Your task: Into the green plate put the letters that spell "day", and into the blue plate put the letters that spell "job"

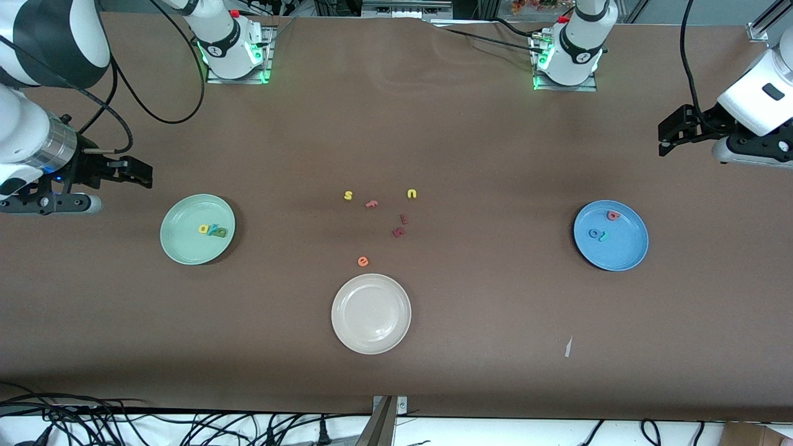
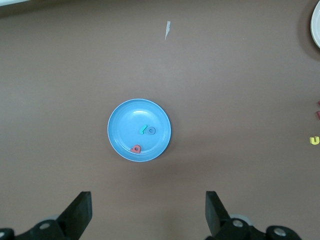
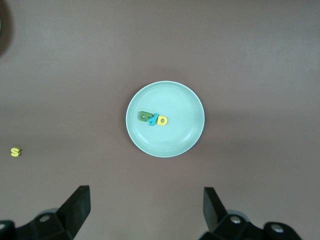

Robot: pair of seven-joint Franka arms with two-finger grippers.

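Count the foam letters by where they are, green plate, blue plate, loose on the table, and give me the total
In the green plate: 3
In the blue plate: 3
Loose on the table: 6, including the yellow s, yellow u and orange e
Total: 12

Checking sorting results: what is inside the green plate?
The green plate holds three letters bunched together: a yellow "d", a teal "y" and a green "a". They overlap, so parts of each are covered.

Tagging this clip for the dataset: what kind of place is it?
Likely a robotics lab bench, not a home: two arm bases bolted onto a table covered in brown sheeting, loose cables along its edge, and foam letters with plates laid out as test props.
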